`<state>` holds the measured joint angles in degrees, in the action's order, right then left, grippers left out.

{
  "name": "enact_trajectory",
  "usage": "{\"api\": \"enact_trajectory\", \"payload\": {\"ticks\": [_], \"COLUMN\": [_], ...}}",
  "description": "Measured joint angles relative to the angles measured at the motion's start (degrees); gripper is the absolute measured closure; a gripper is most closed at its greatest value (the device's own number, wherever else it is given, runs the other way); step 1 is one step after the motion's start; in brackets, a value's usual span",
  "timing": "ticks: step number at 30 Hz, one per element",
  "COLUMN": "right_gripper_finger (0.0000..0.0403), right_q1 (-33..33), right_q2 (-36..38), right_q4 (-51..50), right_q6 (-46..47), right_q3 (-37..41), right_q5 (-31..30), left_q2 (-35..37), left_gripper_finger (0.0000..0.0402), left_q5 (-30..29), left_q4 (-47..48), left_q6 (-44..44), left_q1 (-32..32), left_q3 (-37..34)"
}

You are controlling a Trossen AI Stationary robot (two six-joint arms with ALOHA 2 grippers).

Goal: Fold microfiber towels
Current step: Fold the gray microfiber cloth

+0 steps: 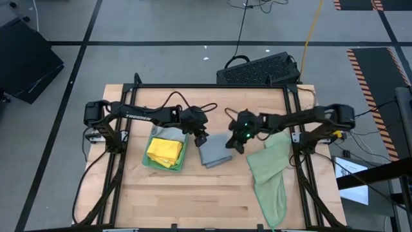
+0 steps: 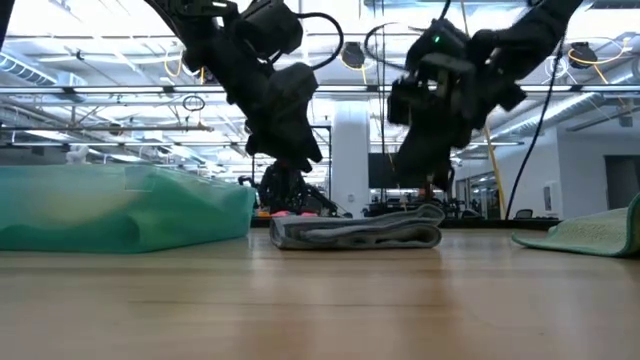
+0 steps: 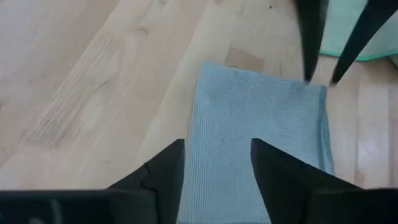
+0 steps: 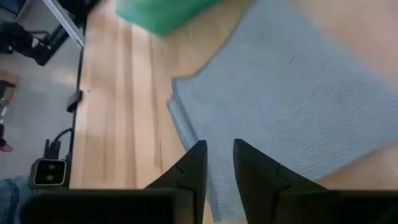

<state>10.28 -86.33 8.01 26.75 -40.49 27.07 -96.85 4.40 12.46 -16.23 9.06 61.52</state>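
Towels lie in three places on the wooden surface (image 1: 193, 193). A grey towel (image 1: 214, 151), folded into a flat layered rectangle, sits near the middle, between the two arms. To its left a yellow towel (image 1: 165, 152) rests folded on top of a green towel (image 1: 152, 161), with a teal edge showing under them. To its right a pale sage towel (image 1: 269, 174) lies loose and rumpled, reaching toward the near edge of the surface.

The left tool (image 1: 201, 138) hangs over the grey towel's left edge. In the left wrist view its two dark fingers (image 3: 161, 177) stand apart with grey cloth showing between them, gripping nothing.

The right tool (image 1: 238, 143) hangs over the grey towel's right edge. In the right wrist view its fingers (image 4: 189, 168) stand close together with only a narrow gap, above the cloth's folded corner; nothing is pinched between them.

From the low view, both tools sit just above the folded grey stack; whether either touches it I cannot tell.
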Motion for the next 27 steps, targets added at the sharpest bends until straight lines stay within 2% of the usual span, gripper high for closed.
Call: {"api": "enact_trajectory", "payload": {"ticks": [4,9,17,21,27], "right_gripper_finger": [0.0317,0.0296,0.0256,0.0233,0.0209], "right_q1": [3.23,9.10,14.77,15.35,15.18], "right_q2": [5.85,6.57,-0.43,-4.04,-9.72], "right_q4": [-3.82,-7.20,-3.88,-1.55,-1.00], "right_q6": [-2.45,-4.05,-7.15,-7.53,-8.12], "right_q3": [-0.04,0.00,-0.17,-0.38,-5.11], "right_q5": [-0.01,1.54,6.27,6.25,4.20], "left_q2": [-2.14,-6.06,-8.99,-9.21,-9.34], "left_gripper_finger": [0.0192,0.0192,0.0213,0.0215,0.0215], "left_q5": [0.27,2.00,3.15,6.31,8.46], "left_q4": [-0.98,-1.10,1.25,2.90,3.62], "left_q6": [0.05,0.93,1.55,2.21,5.01], "left_q1": [-0.26,-0.24,0.49,0.80,0.34], "left_q3": [0.05,0.04,0.09,0.13,0.07]}}
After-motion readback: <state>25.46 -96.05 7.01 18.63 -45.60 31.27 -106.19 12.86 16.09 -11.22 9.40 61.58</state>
